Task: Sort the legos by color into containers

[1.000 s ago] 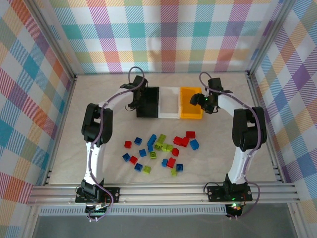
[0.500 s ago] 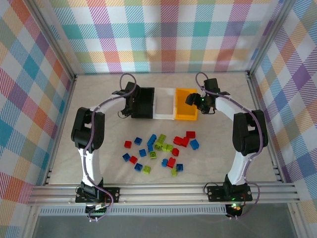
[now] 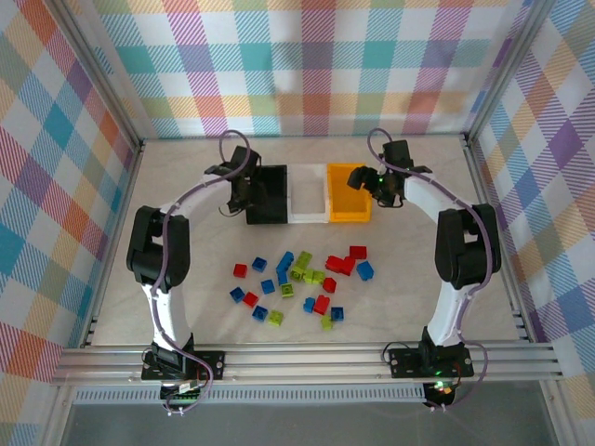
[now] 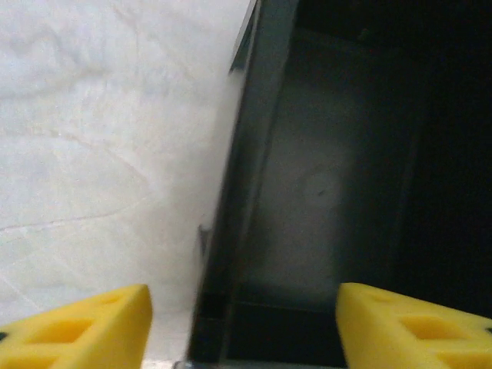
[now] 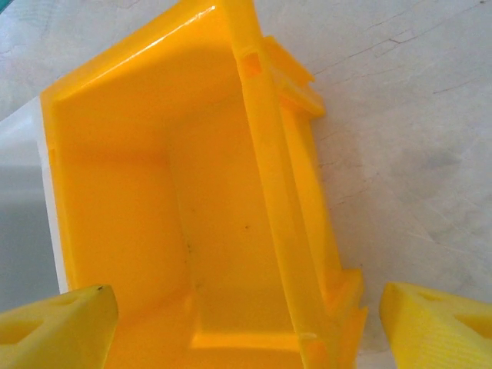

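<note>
While both arms reach over the bin row, neither has a brick.

Top view: the left gripper (image 3: 240,186) sits at the outer wall of the black bin (image 3: 271,200). The right gripper (image 3: 374,178) sits at the outer wall of the yellow bin (image 3: 346,200). The white bin (image 3: 309,219) lies between the two tools. The legos (image 3: 302,279) lie loose on the table (image 3: 213,277), well apart from both grippers, on the base side. All three bins look empty.

Left wrist: the fingers (image 4: 84,327) stand wide apart. The black wall runs up between them, and no pad is seen touching it. Nothing is held. There is bare bin floor ahead of the inner finger and table ahead of the outer one.

Right wrist: the fingers (image 5: 58,327) are spread wider. They straddle the yellow wall with a gap on each side and hold nothing.

Judgement: the step looks like leaving the bins for a first brick.
- Rise straight up until the inner finger clears the rim, then swing. Otherwise it may hook the wall and drag the row.
- Keep the jaws spread.
- Start with a brick at the pile's edge, since the middle is crowded.
</note>
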